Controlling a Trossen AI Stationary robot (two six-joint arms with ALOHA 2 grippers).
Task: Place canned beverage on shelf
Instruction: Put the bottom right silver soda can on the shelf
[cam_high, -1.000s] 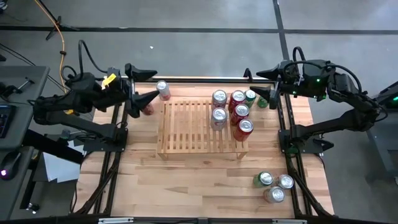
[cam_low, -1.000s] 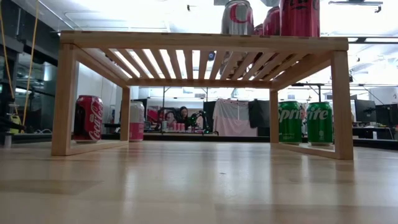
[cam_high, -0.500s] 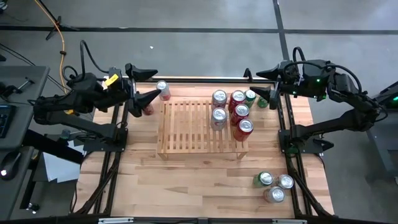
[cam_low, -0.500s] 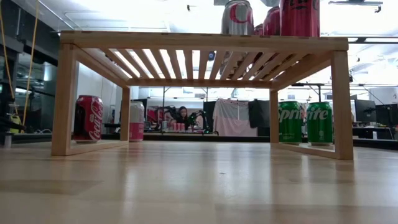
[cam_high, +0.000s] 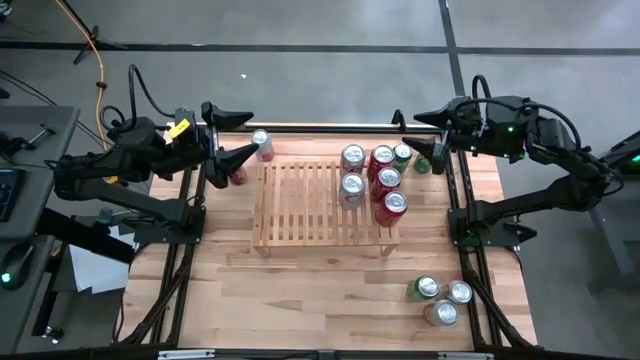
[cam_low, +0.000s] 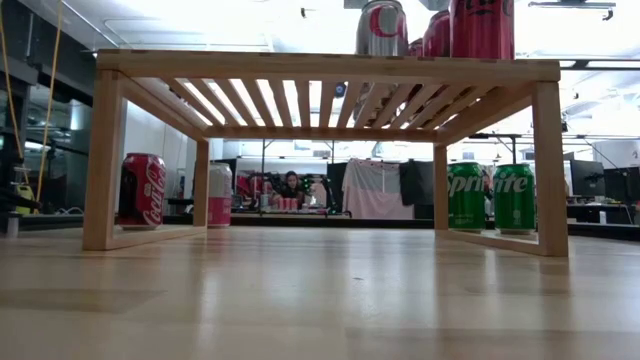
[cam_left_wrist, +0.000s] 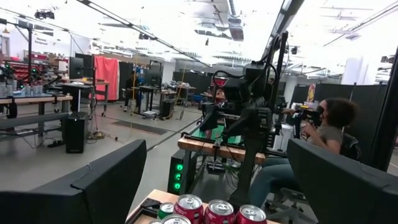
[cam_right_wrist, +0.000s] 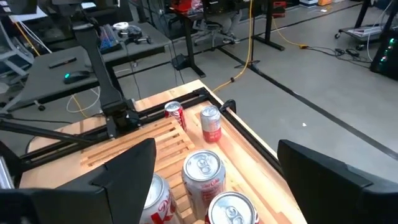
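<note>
Both arms sit up at the far edge of the table, and nothing is in their grasp. The left gripper (cam_high: 228, 135) hangs in the upper left of the high view, fingers spread wide and holding nothing, right by a pink can (cam_high: 262, 145) and a red cola can (cam_high: 238, 172) standing on the table just off the shelf's left end. The right gripper (cam_high: 415, 138) mirrors it in the upper right, jaws well apart and empty too, close to two green cans (cam_high: 402, 154) at the shelf's far right corner.

The shelf (cam_high: 300, 205) lies in the middle of the table, slats bare across its left and centre. On its right end stand five cans: a silver can (cam_high: 352, 157) and a red can (cam_high: 381, 160) at the back, a second silver one (cam_high: 351, 188) and a second red one (cam_high: 386, 182) below them, and one more red can (cam_high: 391, 207) nearest the front edge.

Down in the lower right of the high view, a cluster of three cans (cam_high: 439, 298), one green and two silver, sits well apart from the shelf.

In the low view the shelf fills the frame, can bottoms showing on top at upper right, and a seated person (cam_low: 291, 188) is visible in the room beyond.
</note>
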